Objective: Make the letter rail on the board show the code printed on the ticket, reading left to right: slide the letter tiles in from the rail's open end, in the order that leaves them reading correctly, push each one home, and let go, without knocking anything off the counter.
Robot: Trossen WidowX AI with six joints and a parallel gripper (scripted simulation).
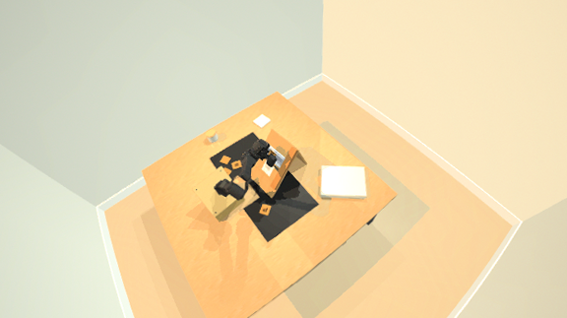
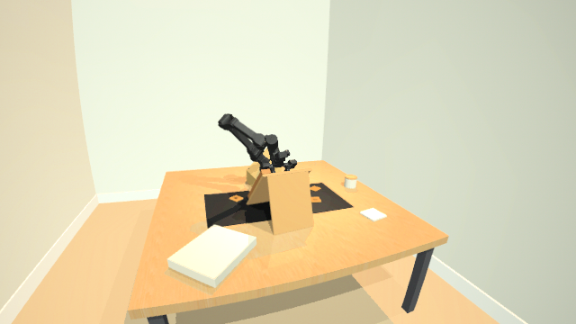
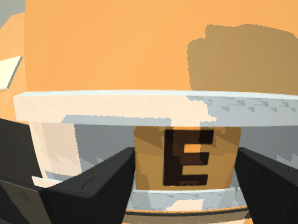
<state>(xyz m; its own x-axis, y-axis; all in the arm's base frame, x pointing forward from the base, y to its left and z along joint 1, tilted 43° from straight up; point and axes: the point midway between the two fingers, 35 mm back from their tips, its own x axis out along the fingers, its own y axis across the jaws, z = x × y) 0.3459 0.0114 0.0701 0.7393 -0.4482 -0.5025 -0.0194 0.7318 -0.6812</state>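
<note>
1 gripper (image 1: pixel 272 159) (image 3: pixel 185 162), clamped on E tile (image 3: pixel 187 157), btm ctr of wrist frame, w/in pale rail (image 3: pixel 115 109). 1 wht box (image 1: pixel 343 181) (image 2: pixel 212 256), lwr L of ext. view.

You can see, on the worktop (image 1: pixel 303 244) (image 2: pixel 360 252), one thick white slab (image 1: pixel 343 181) (image 2: pixel 212 254), which lies flat. Well apart from it, you find a small white square (image 1: pixel 261 120) (image 2: pixel 373 214), and a little round jar (image 1: pixel 212 136) (image 2: pixel 350 182) standing upright.
</note>
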